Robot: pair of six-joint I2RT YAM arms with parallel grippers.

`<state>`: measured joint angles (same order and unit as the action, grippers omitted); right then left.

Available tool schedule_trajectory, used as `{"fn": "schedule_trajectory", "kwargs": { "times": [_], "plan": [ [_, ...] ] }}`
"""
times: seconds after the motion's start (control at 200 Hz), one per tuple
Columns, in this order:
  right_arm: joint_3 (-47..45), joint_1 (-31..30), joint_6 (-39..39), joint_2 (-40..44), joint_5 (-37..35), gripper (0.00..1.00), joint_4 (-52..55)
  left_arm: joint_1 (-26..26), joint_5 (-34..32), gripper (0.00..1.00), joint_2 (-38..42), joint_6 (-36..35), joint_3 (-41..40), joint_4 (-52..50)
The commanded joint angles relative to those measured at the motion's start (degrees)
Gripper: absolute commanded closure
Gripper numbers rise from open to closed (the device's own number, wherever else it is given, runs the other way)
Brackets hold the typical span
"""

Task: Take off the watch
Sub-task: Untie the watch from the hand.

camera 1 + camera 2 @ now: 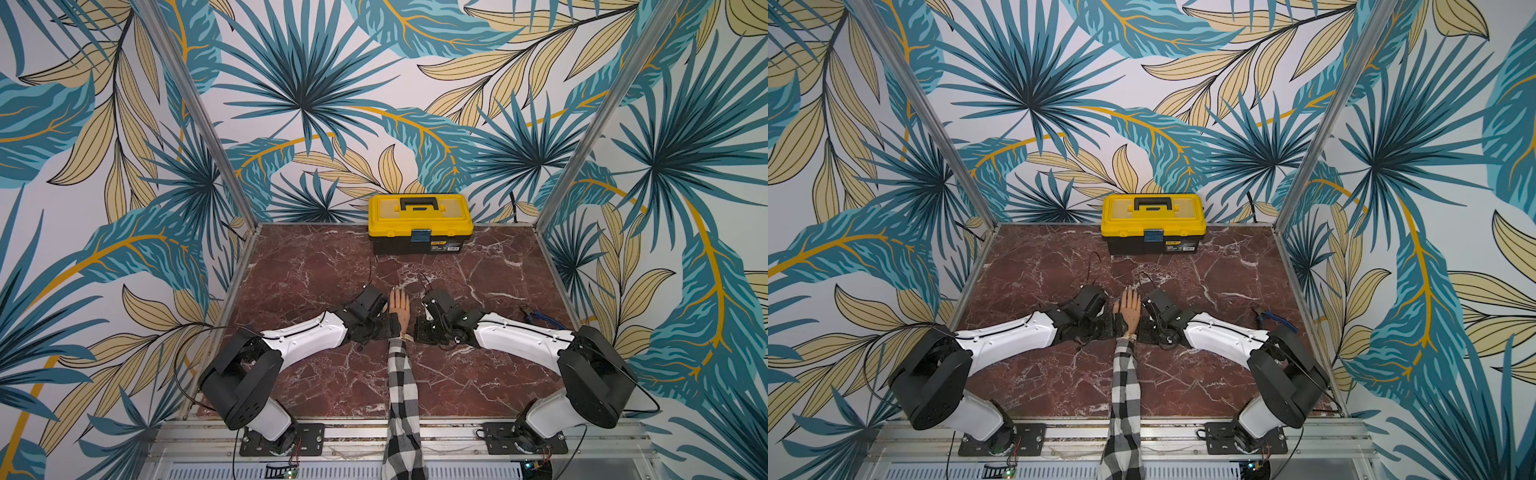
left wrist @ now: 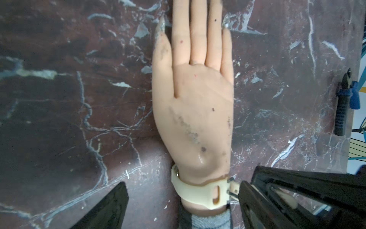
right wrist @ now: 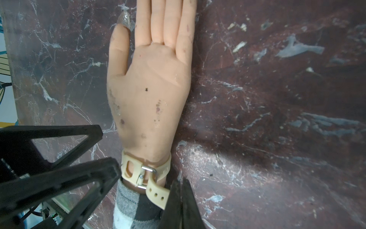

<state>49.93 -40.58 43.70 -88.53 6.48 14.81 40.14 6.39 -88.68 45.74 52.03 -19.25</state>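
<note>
The watch (image 3: 138, 170) is a beige strap with a metal buckle, worn on the wrist of a mannequin hand (image 3: 150, 89) that lies flat on the marble table. Its holed free end (image 3: 156, 195) runs from the buckle into my right gripper (image 3: 181, 190), which is shut on it at the little-finger side. My left gripper (image 3: 111, 150) is open on the thumb side, with one finger (image 3: 95, 174) close beside the strap. In the left wrist view the watch (image 2: 198, 190) shows between the spread jaws of the left gripper (image 2: 182, 186). In both top views the watch (image 1: 405, 336) (image 1: 1132, 336) lies between the two grippers.
A checked sleeve (image 1: 401, 386) runs from the wrist to the table's front edge. A shut yellow toolbox (image 1: 420, 222) stands at the back. Blue-handled pliers (image 1: 536, 318) (image 2: 344, 107) lie by the right edge. Metal frame posts rise at the back corners.
</note>
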Motion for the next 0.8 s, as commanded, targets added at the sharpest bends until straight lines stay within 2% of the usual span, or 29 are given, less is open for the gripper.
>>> {"fn": "schedule_trajectory", "kwargs": {
  "times": [0.0,0.38,0.796],
  "plan": [
    [-0.4,0.0,-0.2,-1.1,0.6,1.00,-1.1,0.5,-0.9,0.10,0.1,-1.8,3.1,-2.5],
    [-0.5,0.0,-0.2,-1.1,0.7,1.00,-1.6,2.0,-3.2,0.10,-4.2,-3.3,6.3,-6.5],
    [-0.6,0.0,-0.1,-1.2,0.6,1.00,-1.8,2.8,-4.0,0.11,-5.7,-4.2,7.6,-6.4]
  ]
}}
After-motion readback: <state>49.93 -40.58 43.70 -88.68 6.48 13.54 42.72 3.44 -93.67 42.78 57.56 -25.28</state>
